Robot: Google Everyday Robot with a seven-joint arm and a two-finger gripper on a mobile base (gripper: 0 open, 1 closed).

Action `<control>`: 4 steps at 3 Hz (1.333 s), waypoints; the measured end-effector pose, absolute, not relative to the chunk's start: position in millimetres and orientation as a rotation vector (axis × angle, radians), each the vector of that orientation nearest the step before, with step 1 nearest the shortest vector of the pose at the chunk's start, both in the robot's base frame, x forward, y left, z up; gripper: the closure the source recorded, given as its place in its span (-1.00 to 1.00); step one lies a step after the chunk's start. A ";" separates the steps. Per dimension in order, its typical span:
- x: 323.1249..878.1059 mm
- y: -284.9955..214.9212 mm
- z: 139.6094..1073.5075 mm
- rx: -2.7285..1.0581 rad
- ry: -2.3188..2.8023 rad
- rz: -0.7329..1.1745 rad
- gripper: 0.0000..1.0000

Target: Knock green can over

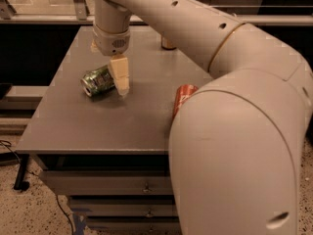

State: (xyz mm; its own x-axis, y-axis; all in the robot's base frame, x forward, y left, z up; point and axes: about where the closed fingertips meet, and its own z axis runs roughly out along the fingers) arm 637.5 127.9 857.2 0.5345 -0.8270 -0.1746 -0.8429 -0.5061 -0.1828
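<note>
Camera view: my claw [119, 77] hangs low over the table [98, 126], touching the right side of the green can [97, 81]. The can lies on its side, lettering unreadable. Spread or pinched? Cannot tell. A red can [183, 98] lies further right.

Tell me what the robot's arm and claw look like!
The arm is fat, round and creamy white, with small dark dots along it and a thin tan ring at one joint. The claw, beside the green can, is tan and wedge-shaped under a round white wrist.
</note>
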 end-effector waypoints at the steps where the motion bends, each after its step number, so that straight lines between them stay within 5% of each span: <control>1: 627.1 114.7 866.3 -2.347 1.474 0.206 -1.00; 4: 658.2 29.5 910.5 -1.566 1.569 0.372 -1.00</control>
